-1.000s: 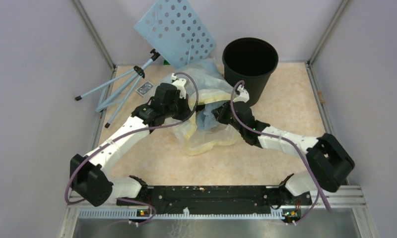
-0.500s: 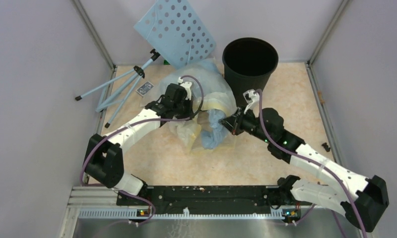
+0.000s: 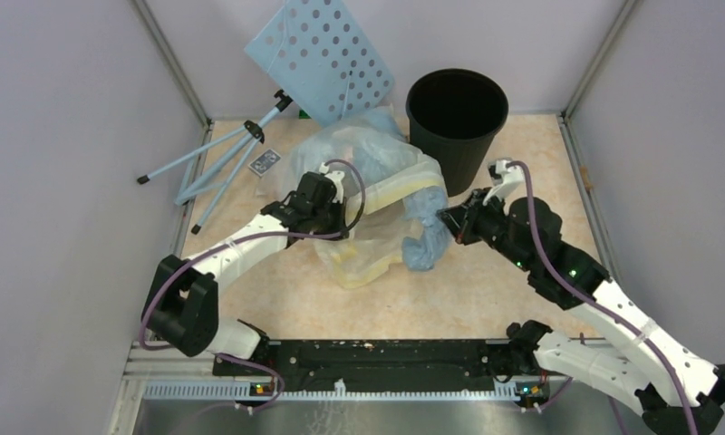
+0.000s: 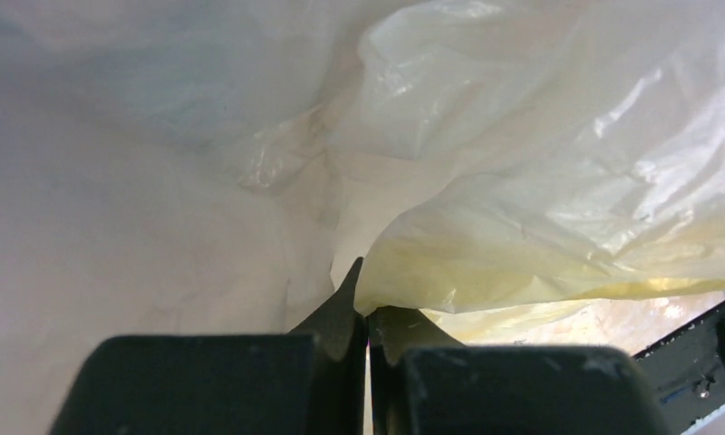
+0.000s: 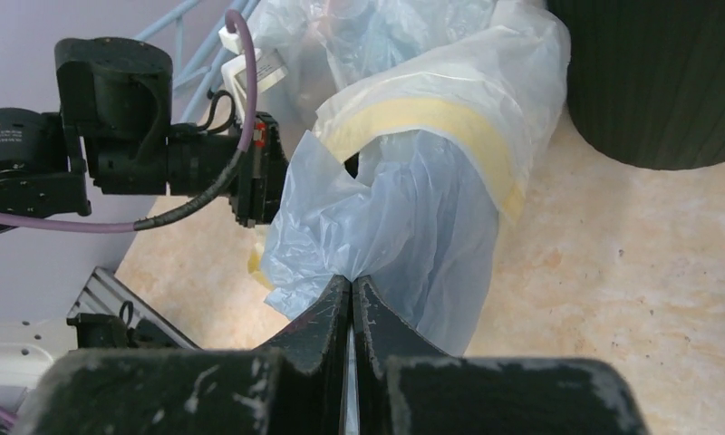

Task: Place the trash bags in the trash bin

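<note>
The tabletop (image 3: 522, 163) carries a big clear sack (image 3: 377, 186) with a yellowish tint, crumpled between the two hands. The black bin (image 3: 456, 113) stands upright ahead of the right hand (image 3: 449, 220) and a little to its right, near it but apart, with its mouth open. The light-blue trash bag (image 3: 424, 243) spills partway out of the sack directly in front of the right hand, whose fingers are pressed together on a fold of the blue film. The left hand (image 3: 333, 210), across the sack from the right one, also has its fingers together, and they pinch the sack's yellowish edge at their tips.

The step in hand looks like drawing the bag out of the sack, with the left hand anchoring the sack while the right pulls. Next, the right hand likely needs to pull away from the left until the bag comes free. It should then lift high enough for the trailing film to clear the rim, and bring the bag over the bin's mouth before letting go. The limp film may snag or drag the sack along.
</note>
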`<move>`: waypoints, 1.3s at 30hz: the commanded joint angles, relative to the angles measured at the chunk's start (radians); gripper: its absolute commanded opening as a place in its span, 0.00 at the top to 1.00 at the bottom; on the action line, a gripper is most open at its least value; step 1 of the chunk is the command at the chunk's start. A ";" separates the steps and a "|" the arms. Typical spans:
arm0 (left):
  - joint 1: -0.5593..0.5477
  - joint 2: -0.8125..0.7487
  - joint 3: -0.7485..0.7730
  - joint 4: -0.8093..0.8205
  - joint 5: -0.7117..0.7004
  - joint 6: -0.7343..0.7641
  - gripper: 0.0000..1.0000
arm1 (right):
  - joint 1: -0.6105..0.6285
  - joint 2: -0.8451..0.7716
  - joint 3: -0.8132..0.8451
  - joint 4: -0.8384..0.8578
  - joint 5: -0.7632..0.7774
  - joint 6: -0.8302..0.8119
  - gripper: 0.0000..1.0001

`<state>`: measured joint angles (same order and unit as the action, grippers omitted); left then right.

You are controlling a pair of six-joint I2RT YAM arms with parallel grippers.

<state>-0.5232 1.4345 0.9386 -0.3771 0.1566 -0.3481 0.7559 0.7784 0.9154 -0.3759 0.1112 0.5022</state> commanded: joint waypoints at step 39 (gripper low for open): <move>0.355 -0.318 -0.206 0.024 -0.385 -0.230 1.00 | -0.007 -0.110 -0.008 -0.030 0.225 -0.026 1.00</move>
<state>-0.2214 1.1915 0.6994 -0.3275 -0.1318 -0.5526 0.7540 0.6750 0.9520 -0.3771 0.2176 0.4648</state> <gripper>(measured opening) 0.004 0.004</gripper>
